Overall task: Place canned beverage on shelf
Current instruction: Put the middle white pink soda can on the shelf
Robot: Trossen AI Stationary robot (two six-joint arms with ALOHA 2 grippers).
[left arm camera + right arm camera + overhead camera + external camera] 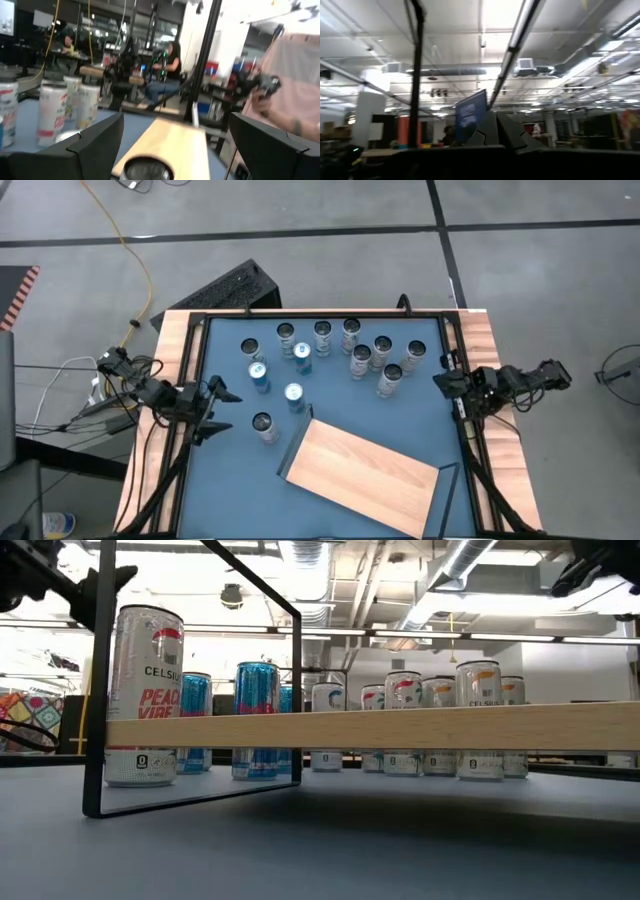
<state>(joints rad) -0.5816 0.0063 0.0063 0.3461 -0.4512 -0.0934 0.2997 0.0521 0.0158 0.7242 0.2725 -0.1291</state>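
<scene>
Several cans stand upright on the blue table [230, 490]. Silver ones [361, 360] cluster at the far side and blue ones [259, 375] stand left of them. A white can [263, 426] stands nearest my left gripper [222, 408], which is open at the table's left edge. In the left wrist view this can's top [147, 170] shows low between the fingers, apart from them. The light-wood shelf [365, 470] stands askew at the near middle, raised on black frame legs [200, 670]. My right gripper [440, 383] is shut at the right edge, tipped upward [495, 131], holding nothing.
Wooden strips [170, 380] edge the table. A black post [202, 60] rises at its border. Beyond the table a seated person [170, 65] and a hand before a pink cloth [280, 100] show. Bare blue surface lies near the front left.
</scene>
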